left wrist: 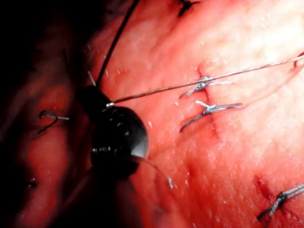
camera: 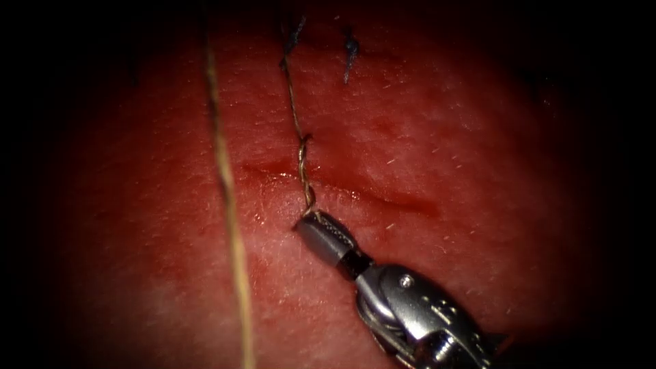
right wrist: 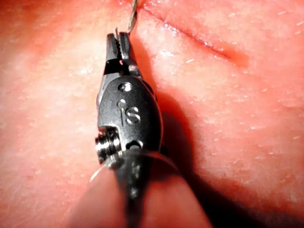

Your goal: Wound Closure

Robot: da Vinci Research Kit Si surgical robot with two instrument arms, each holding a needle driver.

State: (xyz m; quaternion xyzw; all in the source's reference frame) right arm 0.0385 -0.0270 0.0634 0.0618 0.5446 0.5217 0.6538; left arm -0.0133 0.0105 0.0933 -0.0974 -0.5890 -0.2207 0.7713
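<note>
My right tool [camera: 309, 220] comes in from the lower right, its jaws shut on the thread [camera: 301, 158] just below the cut [camera: 383, 195]. The twisted thread rises from the jaws across the cut's left end toward the far tissue. In the right wrist view the same jaws [right wrist: 118, 42] pinch the thread [right wrist: 134, 12] beside the cut [right wrist: 204, 42]. In the left wrist view my left tool [left wrist: 102, 100] is dark, and a taut strand [left wrist: 199, 84] runs from its tip across the tissue. I see no needle.
A second pale strand [camera: 229, 198] runs top to bottom left of the cut. Blue cut thread ends [camera: 350, 51] lie at the far edge. Tied blue stitches [left wrist: 211, 109] cross the tissue, with another stitch [left wrist: 280, 199] further along. Red fluid wets the tissue [camera: 444, 137].
</note>
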